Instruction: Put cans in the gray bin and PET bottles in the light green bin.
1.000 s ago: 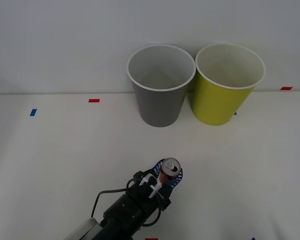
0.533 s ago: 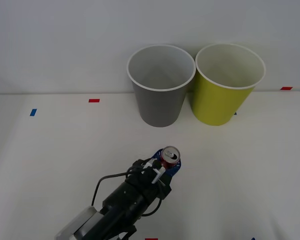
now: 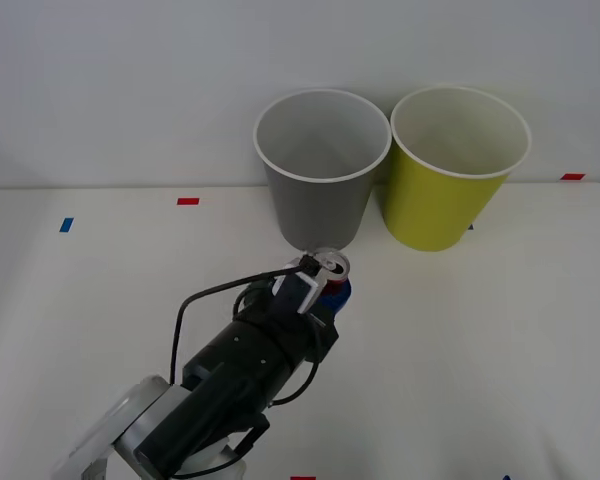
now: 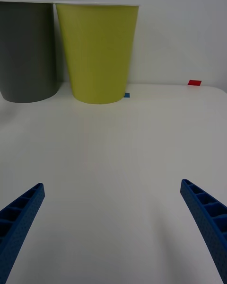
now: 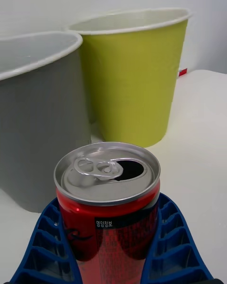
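A small red can (image 3: 332, 268) with a silver top and an open pull tab is held upright, lifted off the table, in my left gripper (image 3: 330, 287), which is shut on it. In the left wrist view the can (image 5: 109, 208) sits between the blue fingers (image 5: 175, 251), just in front of the gray bin (image 5: 38, 118). The gray bin (image 3: 323, 172) stands at the back of the table, with the light green bin (image 3: 457, 168) right beside it. My right gripper (image 4: 113, 227) hovers open and holds nothing, low over the table, facing the light green bin (image 4: 98, 52).
Small red tape marks (image 3: 188, 201) and a blue tape mark (image 3: 66, 225) lie on the white table (image 3: 480, 350). A white wall rises directly behind the two bins. A black cable (image 3: 195, 310) loops off the left arm.
My left gripper has risen and travelled forward with the can, from mid-table to just before the gray bin. The bins have stayed put.
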